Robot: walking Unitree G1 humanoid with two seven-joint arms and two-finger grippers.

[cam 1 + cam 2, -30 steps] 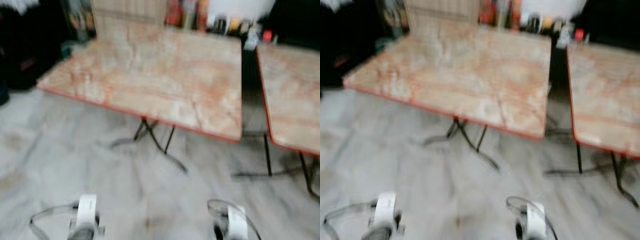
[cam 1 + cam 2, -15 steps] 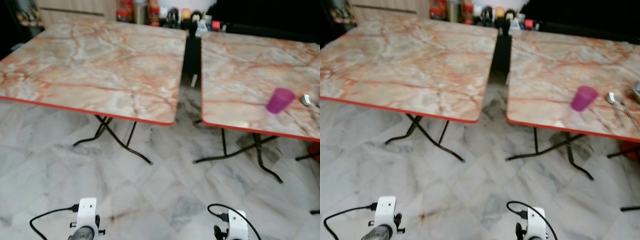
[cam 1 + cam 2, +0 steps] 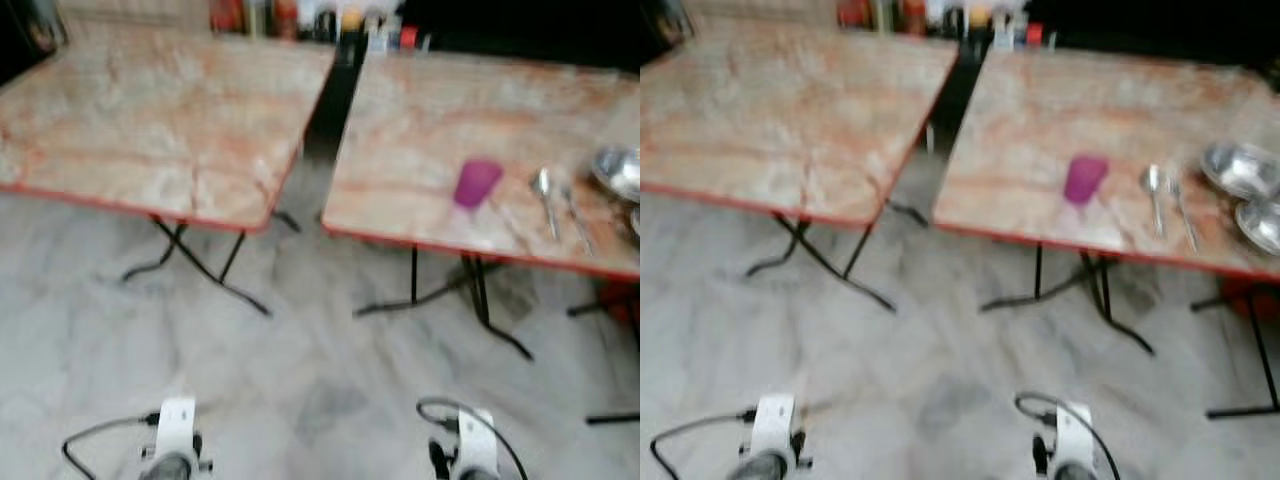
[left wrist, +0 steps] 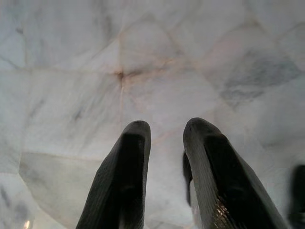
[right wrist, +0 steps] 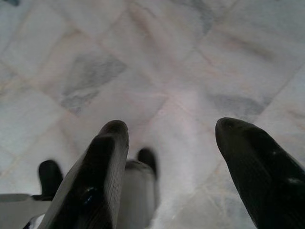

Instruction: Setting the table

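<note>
Standing side by side on the pale marble floor [image 3: 300, 380] are two marble-patterned folding tables, the left table [image 3: 150, 120] bare and the right table [image 3: 480, 140] set with one purple cup [image 3: 1084, 179], a spoon and a fork [image 3: 1167, 200] just beside it, and two steel bowls [image 3: 1240, 170] at the far right edge; the right eye view takes in both bowls, the left eye view barely one; both arms hang low over the floor; the left gripper [image 4: 164, 143] has its fingers a narrow gap apart, holding nothing; the right gripper [image 5: 171, 143] is spread wide, also empty.
</note>
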